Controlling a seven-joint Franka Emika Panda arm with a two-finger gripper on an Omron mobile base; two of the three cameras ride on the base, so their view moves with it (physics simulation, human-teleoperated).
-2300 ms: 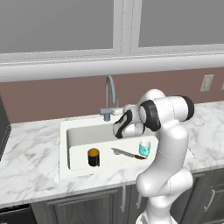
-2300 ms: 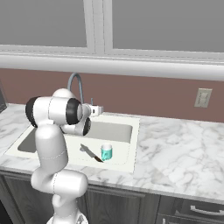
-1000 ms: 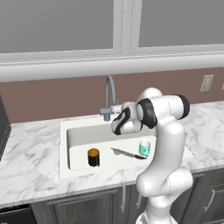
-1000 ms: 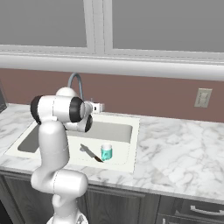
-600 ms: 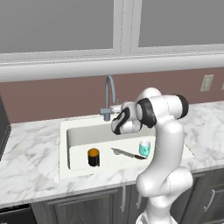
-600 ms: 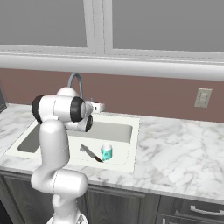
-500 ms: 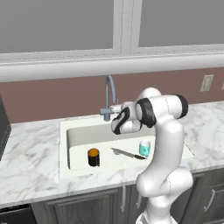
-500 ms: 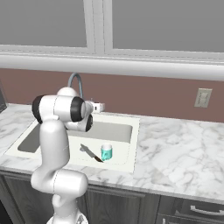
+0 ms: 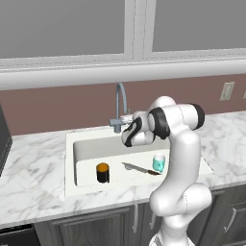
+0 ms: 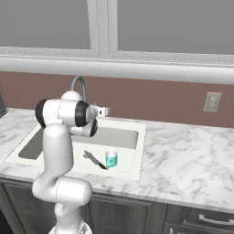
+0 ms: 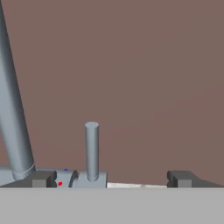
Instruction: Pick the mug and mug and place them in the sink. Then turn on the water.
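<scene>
Mugs: we see the black mug [image 9: 102,172] with its orange inside upright on the sink floor at left; the teal mug [image 9: 158,162] with white inside stands upright at right.
Between them: a dark-handled knife [image 9: 141,168] lies flat, near the teal mug.
Sink [image 9: 86,142]: wide white rectangular basin, bare floor toward its back wall.
Faucet [image 9: 119,103]: slim grey gooseneck; its thin upright lever [image 11: 92,151] rises from the base.
Gripper [image 11: 111,180]: we find the jaws spread wide, empty, level with the faucet base.
Counter [image 9: 33,168]: white-grey marble.

Black mug [image 9: 102,172], knife [image 9: 140,168], teal mug [image 9: 159,162] in sink [image 9: 86,146], faucet [image 9: 120,106] behind.
</scene>
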